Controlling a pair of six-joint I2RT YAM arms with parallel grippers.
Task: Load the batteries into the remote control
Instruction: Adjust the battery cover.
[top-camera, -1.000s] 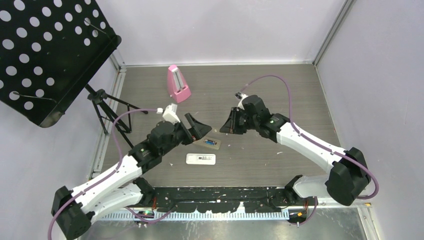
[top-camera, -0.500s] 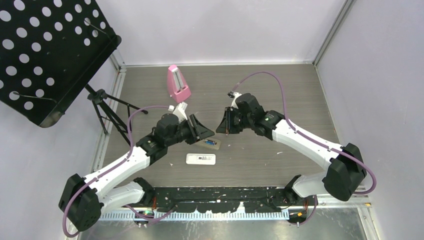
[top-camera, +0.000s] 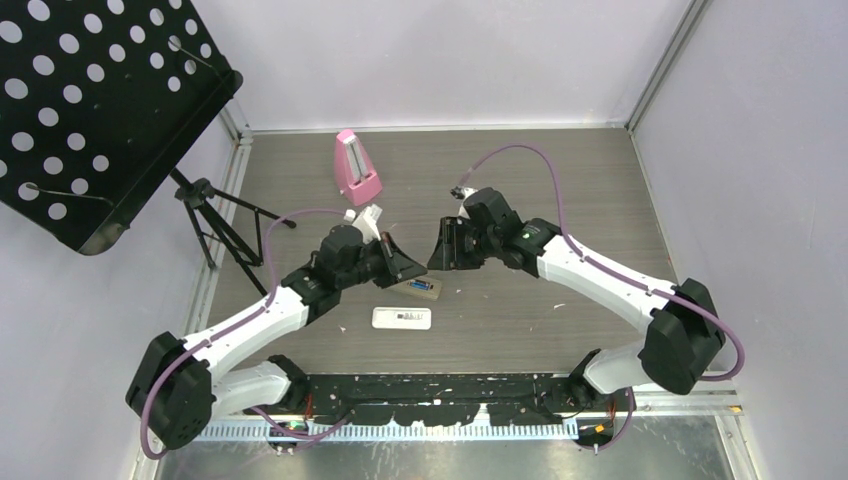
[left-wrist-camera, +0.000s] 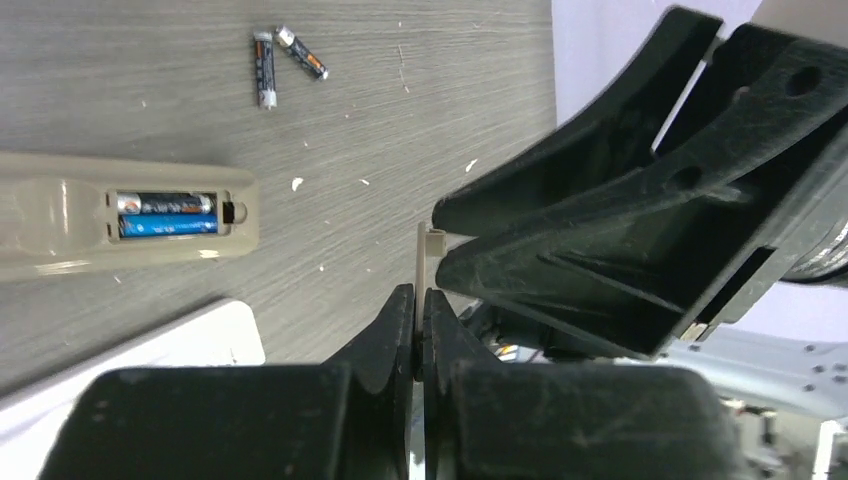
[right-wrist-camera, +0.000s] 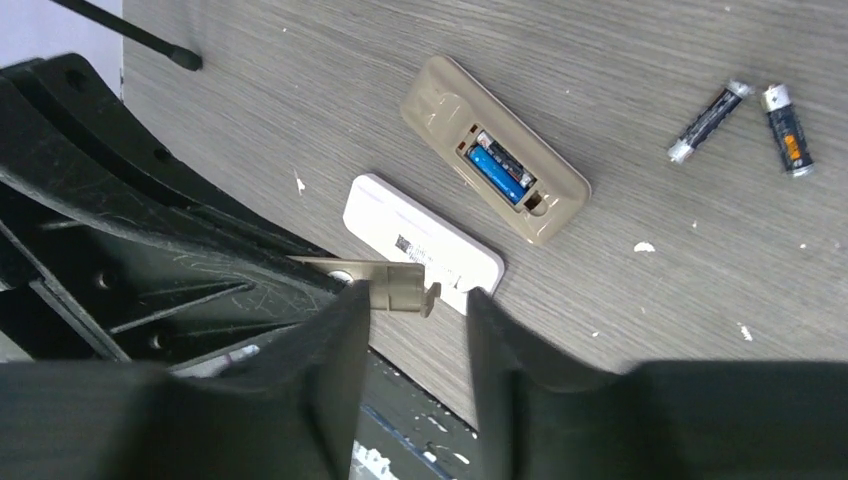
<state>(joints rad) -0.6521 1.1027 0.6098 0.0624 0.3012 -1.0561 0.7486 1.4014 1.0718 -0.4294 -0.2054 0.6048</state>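
Between the fingers of the right gripper (right-wrist-camera: 415, 300): tab end of the cover (right-wrist-camera: 395, 283), a thin beige plate pinched at its other end by the left gripper (left-wrist-camera: 420, 300).

Step in hand, as judged: passing the cover from right to left in the air so it can be refitted.

Task state: two batteries (right-wrist-camera: 500, 172), one bright blue and one dark, lie side by side in the open bay of the remote (right-wrist-camera: 440, 105). It rests on the table below both sets of jaws, well apart from them. Two loose cells (right-wrist-camera: 708, 122) lie beyond it, farther from the jaws. A white remote (right-wrist-camera: 420, 240) lies just under the right jaws.

Doing it well:
- Right should open wide and draw back clear of the plate.
- Leave the tab clear of the pads; it probably has to hook into the bay.
- Left should keep its grip while right lets go.
- No twisting, since the plate looks thin.
- The two grippers are nearly nose to nose, so move slowly.

Jaws:
- Left: pressed together on the cover, with only the plate's thickness between them.
- Right: apart, straddling the tab end. The plate sits nearer one finger; I cannot tell if it touches.
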